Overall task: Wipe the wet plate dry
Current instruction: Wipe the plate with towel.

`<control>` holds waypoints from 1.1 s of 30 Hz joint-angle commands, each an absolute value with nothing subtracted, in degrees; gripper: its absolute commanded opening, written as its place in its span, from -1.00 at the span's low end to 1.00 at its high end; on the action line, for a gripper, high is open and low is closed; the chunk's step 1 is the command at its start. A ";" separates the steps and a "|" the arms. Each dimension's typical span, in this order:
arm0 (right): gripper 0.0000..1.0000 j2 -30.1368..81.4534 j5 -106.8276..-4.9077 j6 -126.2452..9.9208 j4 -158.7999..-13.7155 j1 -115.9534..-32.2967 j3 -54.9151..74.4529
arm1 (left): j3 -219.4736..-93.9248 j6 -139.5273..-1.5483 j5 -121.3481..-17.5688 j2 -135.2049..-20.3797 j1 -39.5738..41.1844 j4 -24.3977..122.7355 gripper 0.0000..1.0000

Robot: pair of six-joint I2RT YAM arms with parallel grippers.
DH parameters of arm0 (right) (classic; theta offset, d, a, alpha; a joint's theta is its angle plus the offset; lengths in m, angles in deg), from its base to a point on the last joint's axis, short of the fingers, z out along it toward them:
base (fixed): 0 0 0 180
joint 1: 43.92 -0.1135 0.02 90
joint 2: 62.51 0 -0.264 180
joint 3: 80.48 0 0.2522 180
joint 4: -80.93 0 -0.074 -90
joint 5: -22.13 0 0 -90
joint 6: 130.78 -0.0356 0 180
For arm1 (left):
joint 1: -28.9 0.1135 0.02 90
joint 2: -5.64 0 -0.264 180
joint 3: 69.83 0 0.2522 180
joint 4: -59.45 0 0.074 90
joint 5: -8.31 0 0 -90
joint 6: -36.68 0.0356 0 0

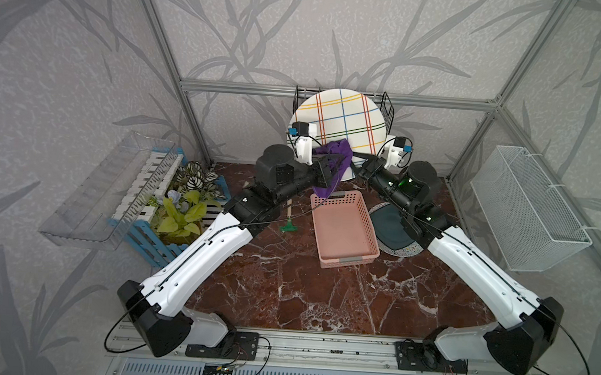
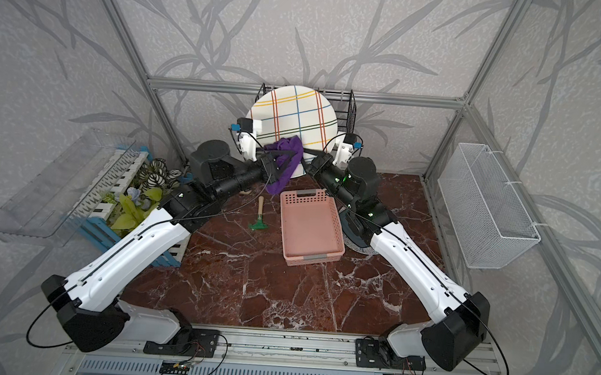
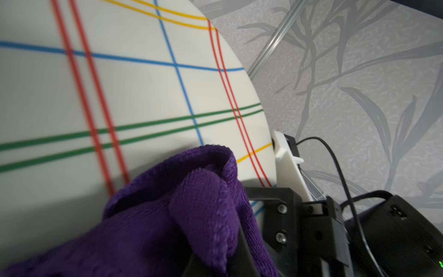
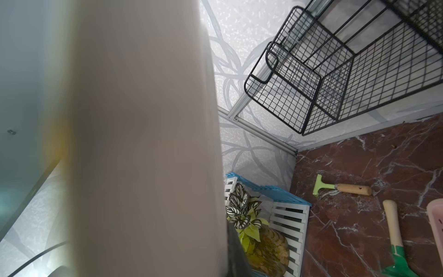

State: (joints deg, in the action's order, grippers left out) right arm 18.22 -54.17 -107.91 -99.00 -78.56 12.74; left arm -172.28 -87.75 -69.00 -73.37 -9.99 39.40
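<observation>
Mid-wipe, I'd say: the right tool (image 1: 357,161) pinches the rim of the upright, colour-striped white round plate (image 1: 340,118), the left tool (image 1: 339,160) pinches a purple microfibre cloth (image 1: 335,149) against its lower face, so next comes an upward sweep.

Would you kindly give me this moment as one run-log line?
step: wiping | left gripper: shut on purple cloth, against lower plate face | right gripper: shut on plate edge | plate: upright, before black wire rack

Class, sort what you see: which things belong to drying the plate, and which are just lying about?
In use: plate, purple cloth in the left gripper, right gripper on the plate's rim.
Lying about: pink basket, green garden tool, plant crate, black wire rack, white mesh basket.
</observation>
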 commanded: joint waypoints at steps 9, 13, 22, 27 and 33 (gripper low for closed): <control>-1.00 16.80 -50.09 -111.20 -113.28 -80.85 17.57 | -167.87 -91.29 -65.17 -70.62 5.11 36.48 -1.00; -1.00 16.10 -45.17 -107.87 -110.76 -83.26 16.79 | -169.04 -90.41 -65.35 -70.37 12.21 34.89 -1.00; -1.00 18.30 -39.64 -100.28 -105.30 -90.63 19.17 | -177.64 -75.71 -65.37 -76.99 7.02 26.08 -1.00; -1.00 19.76 -35.97 -99.00 -103.93 -91.67 21.67 | -177.86 -73.28 -64.93 -77.80 6.45 25.69 -1.00; -1.00 15.99 -43.17 -104.05 -108.04 -86.51 15.37 | -179.78 -67.48 -60.71 -79.94 -2.76 23.43 -1.00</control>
State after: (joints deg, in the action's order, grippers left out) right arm 21.94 -45.71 -104.63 -90.63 -87.63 14.71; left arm -180.32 -72.43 -64.08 -77.26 0.81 31.43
